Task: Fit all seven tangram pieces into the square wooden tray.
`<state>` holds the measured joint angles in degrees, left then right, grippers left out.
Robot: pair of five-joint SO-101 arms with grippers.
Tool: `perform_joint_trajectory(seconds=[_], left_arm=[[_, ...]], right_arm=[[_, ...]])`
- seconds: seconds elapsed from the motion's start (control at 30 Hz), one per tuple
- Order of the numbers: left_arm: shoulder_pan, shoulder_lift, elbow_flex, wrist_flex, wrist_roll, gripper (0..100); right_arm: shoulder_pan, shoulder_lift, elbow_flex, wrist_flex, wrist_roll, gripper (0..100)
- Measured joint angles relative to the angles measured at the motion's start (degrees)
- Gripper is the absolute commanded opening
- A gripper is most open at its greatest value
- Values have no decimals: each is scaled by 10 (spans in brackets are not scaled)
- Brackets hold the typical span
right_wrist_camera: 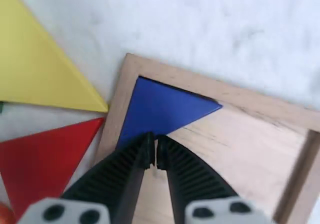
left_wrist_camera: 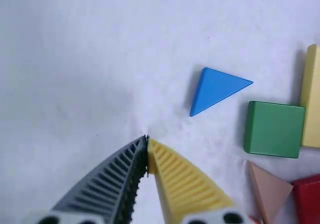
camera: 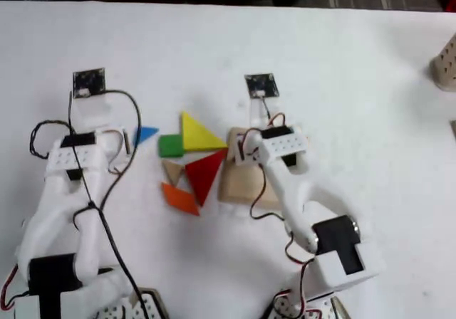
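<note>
The square wooden tray (right_wrist_camera: 200, 82) holds a dark blue triangle (right_wrist_camera: 160, 109) pushed into one corner. My right gripper (right_wrist_camera: 153, 146) is shut, its tips over that triangle's edge, nothing between them. In the high view the right arm covers much of the tray (camera: 239, 185). Left of the tray lie a yellow triangle (camera: 199, 135), red triangle (camera: 205, 173), green square (camera: 170, 146), tan triangle (camera: 172, 170) and orange parallelogram (camera: 179, 198). A small light blue triangle (left_wrist_camera: 212, 90) lies apart on the table. My left gripper (left_wrist_camera: 146, 141) is shut and empty, a short way from it.
The white table has open room at the back and far right. A pale perforated object (camera: 445, 66) stands at the right edge. Black cables (camera: 107, 191) trail over the left arm. The pieces lie close together between the two arms.
</note>
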<state>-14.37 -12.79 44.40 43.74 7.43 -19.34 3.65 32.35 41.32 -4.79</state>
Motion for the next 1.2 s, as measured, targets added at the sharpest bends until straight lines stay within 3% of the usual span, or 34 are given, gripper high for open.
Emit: perform_joint_trajectory(seconds=[0.3, 0.6, 0.8, 0.97, 1.2], left_arm=[[0, 0, 0, 0, 0, 34], [14, 0, 0, 0, 1, 276], [44, 1, 12, 2, 0, 241], [82, 1, 12, 16, -49, 237], [89, 1, 12, 7, -58, 236]], right_arm=[[11, -25, 1, 59, 25, 17], [45, -124, 88, 74, 41, 17], [68, -174, 128, 74, 43, 17], [66, -182, 135, 74, 47, 17], [66, -182, 135, 74, 47, 17]])
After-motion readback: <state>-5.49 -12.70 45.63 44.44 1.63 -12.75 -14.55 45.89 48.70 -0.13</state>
